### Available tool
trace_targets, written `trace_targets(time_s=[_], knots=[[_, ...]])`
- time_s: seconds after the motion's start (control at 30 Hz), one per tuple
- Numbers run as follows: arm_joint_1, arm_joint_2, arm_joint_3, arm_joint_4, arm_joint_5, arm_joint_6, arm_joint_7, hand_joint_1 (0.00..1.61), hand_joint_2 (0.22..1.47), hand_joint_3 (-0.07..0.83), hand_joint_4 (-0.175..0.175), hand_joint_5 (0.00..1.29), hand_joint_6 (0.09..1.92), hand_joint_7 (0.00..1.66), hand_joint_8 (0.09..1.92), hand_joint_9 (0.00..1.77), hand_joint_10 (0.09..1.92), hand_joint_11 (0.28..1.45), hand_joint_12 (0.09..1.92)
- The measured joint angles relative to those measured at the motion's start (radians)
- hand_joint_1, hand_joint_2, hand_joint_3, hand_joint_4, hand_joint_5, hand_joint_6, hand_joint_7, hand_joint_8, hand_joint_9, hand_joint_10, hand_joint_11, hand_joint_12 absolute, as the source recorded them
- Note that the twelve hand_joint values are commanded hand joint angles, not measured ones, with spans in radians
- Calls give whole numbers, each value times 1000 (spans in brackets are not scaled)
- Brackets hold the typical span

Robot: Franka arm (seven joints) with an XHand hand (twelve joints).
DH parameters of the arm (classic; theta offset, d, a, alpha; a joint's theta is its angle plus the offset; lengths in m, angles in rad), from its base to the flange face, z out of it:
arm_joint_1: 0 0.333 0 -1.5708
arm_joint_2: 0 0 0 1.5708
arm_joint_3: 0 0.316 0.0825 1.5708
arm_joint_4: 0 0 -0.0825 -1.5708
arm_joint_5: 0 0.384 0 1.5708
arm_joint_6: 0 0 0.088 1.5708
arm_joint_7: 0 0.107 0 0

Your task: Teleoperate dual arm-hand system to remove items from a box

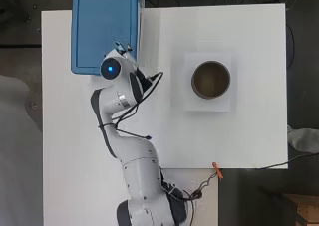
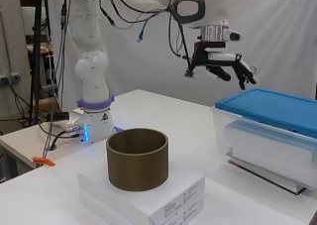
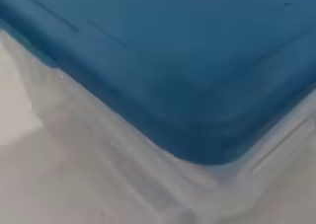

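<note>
- Side view: black and white hand (image 2: 225, 66) hovers above the clear plastic box with the blue lid (image 2: 270, 106), fingers spread, holding nothing.
- Overhead: arm hides the hand; box (image 1: 102, 27) sits at the white table (image 1: 249, 136)'s far edge, lid on.
- Wrist: only a lid corner (image 3: 187, 71).

Plain blue lid (image 2: 270, 107) on clear box (image 2: 267, 150), black and white robot hand (image 2: 225, 66), olive-brown ring (image 2: 137, 158), white bench (image 1: 89, 146)

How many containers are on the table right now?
2. A clear box with a blue lid sits at the table's far edge, under the hand. A brown open cylinder stands on a white box mid-table. The lid hides whatever is in the box.
</note>
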Motion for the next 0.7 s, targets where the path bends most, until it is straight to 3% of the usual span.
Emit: trace_targets(time_s=[0.03, 0.1, 0.17, 0.2, 0.3, 0.37, 0.5, 0.63, 0.7], knots=[[2, 27, 6, 0, 15, -5, 1, 559, 1188, 26, 67, 783, 87, 1257, 159, 1247, 423, 680, 619], [-33, 84, 3, -2, 34, -10, 5, 591, 1189, 9, 60, 779, 87, 1307, 338, 1237, 743, 633, 932], [-96, 127, -21, -4, 62, -23, 19, 580, 1196, 2, 58, 770, 87, 1195, 616, 1146, 996, 598, 1067], [-119, 142, -36, -5, 78, -27, 23, 569, 1199, 1, 57, 762, 87, 1150, 662, 1112, 995, 586, 1057], [-142, 190, -55, -9, 111, -35, 42, 528, 1206, 0, 64, 750, 87, 1156, 379, 1142, 481, 622, 671], [-155, 208, -64, -8, 126, -36, 43, 517, 1206, 0, 67, 752, 87, 1208, 193, 1213, 233, 677, 471], [-165, 223, -68, -13, 134, -32, 41, 516, 1207, 0, 68, 755, 87, 1263, 107, 1294, 142, 729, 395], [-177, 187, -66, -28, 122, -38, 31, 525, 1208, 0, 63, 756, 87, 1296, 117, 1313, 188, 711, 467], [-179, 161, -67, -30, 117, -47, 30, 510, 1208, 0, 58, 717, 87, 1198, 87, 1199, 96, 705, 285]])
